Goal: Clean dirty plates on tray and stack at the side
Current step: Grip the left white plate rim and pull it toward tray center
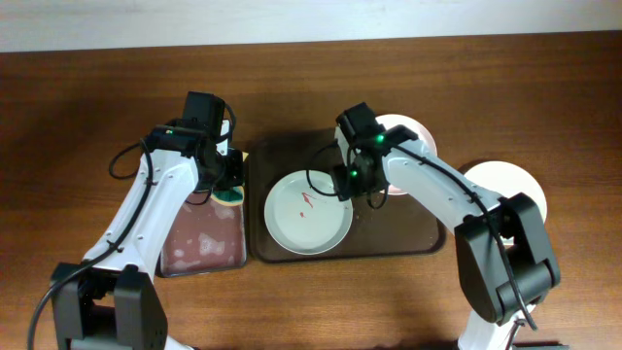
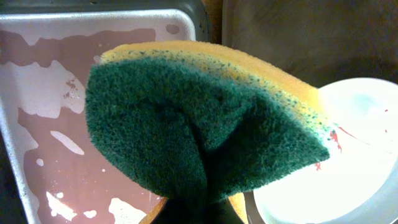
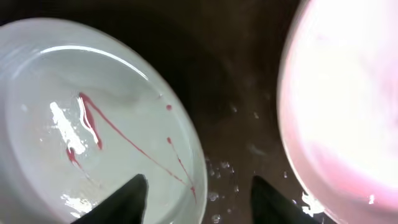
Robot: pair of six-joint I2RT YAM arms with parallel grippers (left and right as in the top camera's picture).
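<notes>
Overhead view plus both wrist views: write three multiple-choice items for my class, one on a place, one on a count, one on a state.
1. Where does the red-marked plate lie?
A. on the dark brown tray
B. stacked on another plate
C. held in the air

2. How many plates show from overhead?
A. one
B. three
C. five

3. What is the left gripper doing?
A. hanging open and empty
B. clamping a plate
C. holding a green-and-yellow sponge

Answers:
1 A, it sits inside the tray's rim.
2 B, the marked one, a second plate at the tray's far right corner, and a third plate beside the tray.
3 C, the sponge fills the left wrist view.
</notes>
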